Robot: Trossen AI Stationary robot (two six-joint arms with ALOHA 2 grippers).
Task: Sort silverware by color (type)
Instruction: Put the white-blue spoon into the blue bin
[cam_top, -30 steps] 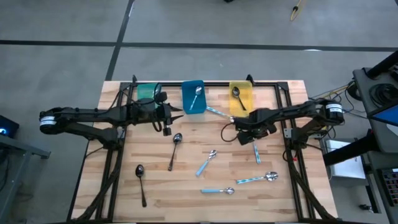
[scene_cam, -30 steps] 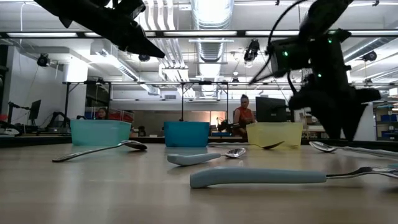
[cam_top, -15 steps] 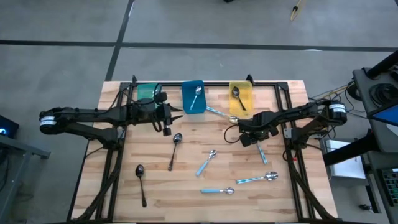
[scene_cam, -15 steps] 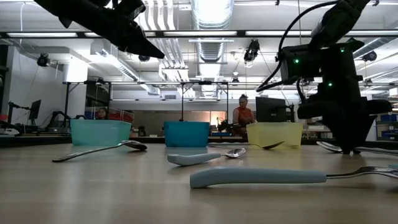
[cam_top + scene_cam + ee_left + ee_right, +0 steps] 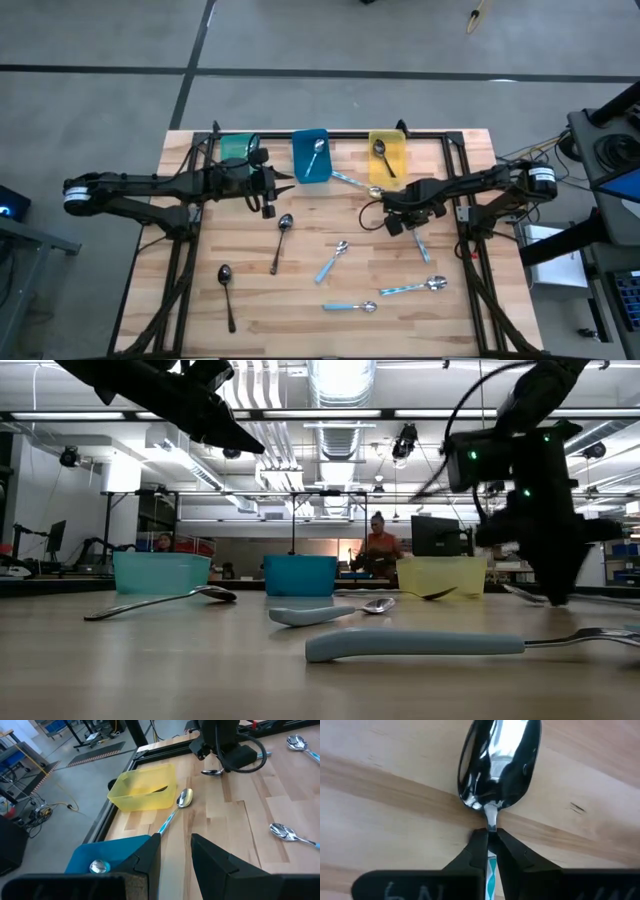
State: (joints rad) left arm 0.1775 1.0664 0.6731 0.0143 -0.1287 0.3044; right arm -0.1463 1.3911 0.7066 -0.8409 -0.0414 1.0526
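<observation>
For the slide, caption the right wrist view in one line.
Right gripper fingers shut on the neck of a blue-handled silver spoon lying on the wooden table.

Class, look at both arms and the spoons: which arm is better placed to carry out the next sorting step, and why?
Right. The right gripper is shut on the neck of a blue-handled spoon lying on the table. The left gripper hangs by the teal bin, holding nothing.

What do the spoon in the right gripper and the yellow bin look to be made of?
Spoon: the bowl looks like polished metal, mirror-bright with sharp reflections; the light-blue handle looks plastic, matte. The right gripper has its fingers shut on its neck. Yellow bin: probably thin plastic, slightly translucent with a soft sheen.
</observation>
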